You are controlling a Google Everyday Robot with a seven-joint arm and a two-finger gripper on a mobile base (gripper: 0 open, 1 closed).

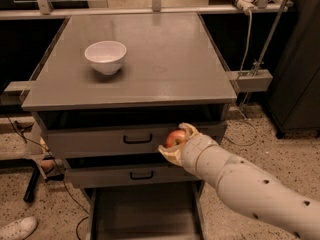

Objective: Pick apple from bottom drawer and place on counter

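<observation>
My gripper (176,141) is shut on the small red apple (174,139) and holds it in the air in front of the top drawer's face, right of its black handle. My white arm (240,181) reaches in from the lower right. The bottom drawer (145,214) is pulled open below, its grey floor bare. The grey counter (165,59) lies above and behind the apple, its front edge a little higher than the gripper.
A white bowl (105,57) stands on the counter's left half. Two shallower drawers with black handles (137,139) sit under the counter. A metal frame and cables (252,34) stand at the right. A shoe (17,228) lies on the floor at lower left.
</observation>
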